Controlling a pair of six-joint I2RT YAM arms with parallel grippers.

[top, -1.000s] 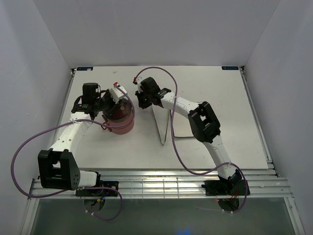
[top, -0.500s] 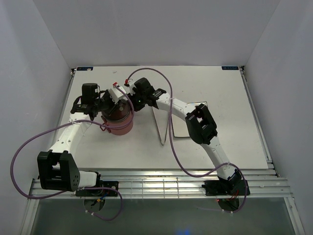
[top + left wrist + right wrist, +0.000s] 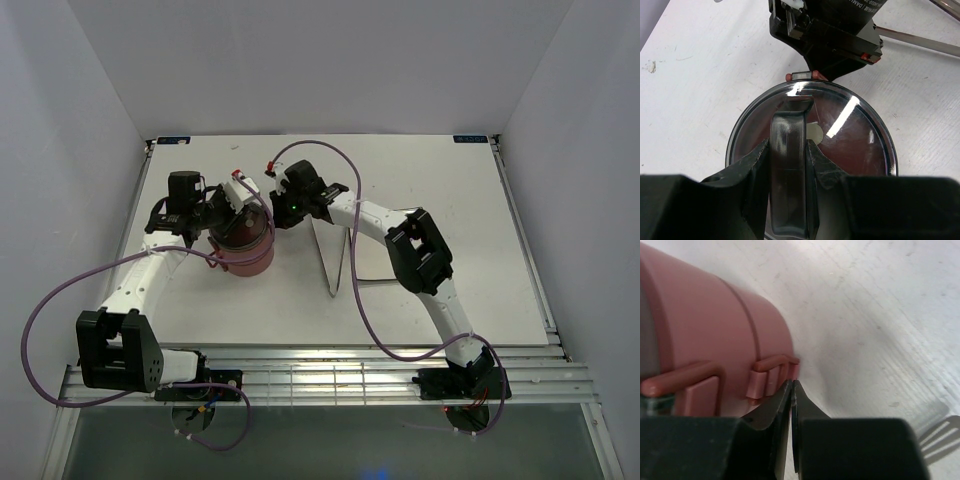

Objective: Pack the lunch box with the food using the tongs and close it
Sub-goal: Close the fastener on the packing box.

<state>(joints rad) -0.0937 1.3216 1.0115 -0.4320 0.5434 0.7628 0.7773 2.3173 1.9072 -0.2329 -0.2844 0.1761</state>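
The dusty-red lunch box [image 3: 245, 250] stands stacked at the table's left. Its grey round cover [image 3: 850, 145] is on top. My left gripper [image 3: 788, 145] is shut on the cover's dark handle [image 3: 788, 170] from above, also seen in the top view [image 3: 228, 208]. My right gripper [image 3: 791, 382] is shut, its tips touching a red clasp [image 3: 771, 374] low on the box's side wall [image 3: 705, 325]. In the top view it [image 3: 276, 210] sits against the box's right side. The silver tongs [image 3: 334, 270] lie in a narrow V on the table. The food is hidden.
A white square plate [image 3: 368, 260] lies right of the box, under the right arm, with the tongs along its left edge. Purple cables loop over both arms. White walls enclose the table on the left, back and right.
My right gripper has moved slightly left near the lunch box's right side. The left gripper and the box have stayed put.
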